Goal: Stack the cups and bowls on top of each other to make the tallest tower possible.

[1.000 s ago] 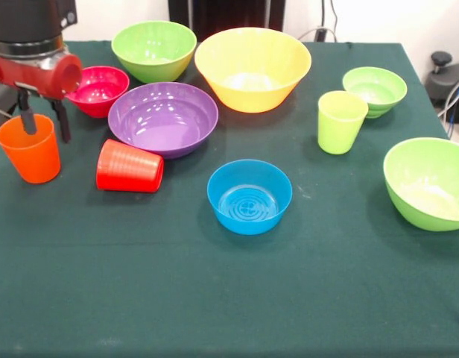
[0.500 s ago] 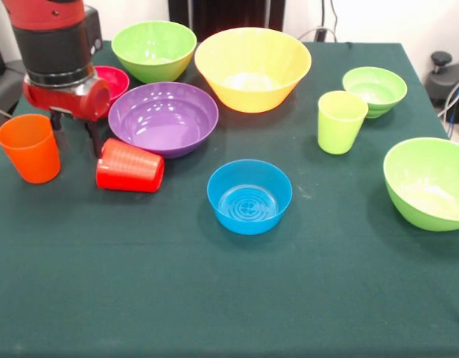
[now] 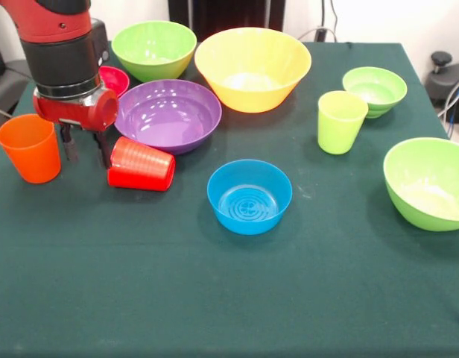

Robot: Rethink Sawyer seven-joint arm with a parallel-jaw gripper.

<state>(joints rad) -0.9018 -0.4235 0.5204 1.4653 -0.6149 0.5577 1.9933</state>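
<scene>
**A:** Checked the gripper yet? How wide?

**B:** Spread apart, two thin dark fingers hanging down with a clear gap. Clamped on nothing. Sitting between the orange cup and the red cup, near the table's left edge. One finger right against the red cup's base end, looks like touching, though hard to be sure. Clear of the orange cup.

**A:** And the cups themselves?

**B:** Orange one upright, mouth up, hard by the left edge. Red one tipped on its side, just below the purple bowl and maybe touching its rim. Lime green cup upright over toward the right side, just beside the small green bowl.

**A:** Bowls?

**B:** All mouth up, nothing nested. Yellow bowl at the middle of the far edge, a green bowl next to it toward the far left corner. Magenta bowl mostly hidden behind the arm, only a sliver showing. Blue bowl out in the middle of the cloth, alone. Biggest green bowl at the right edge, partly cut off.

**A:** Any tower?

**B:** Nope, not one piece stacked so far.
</scene>
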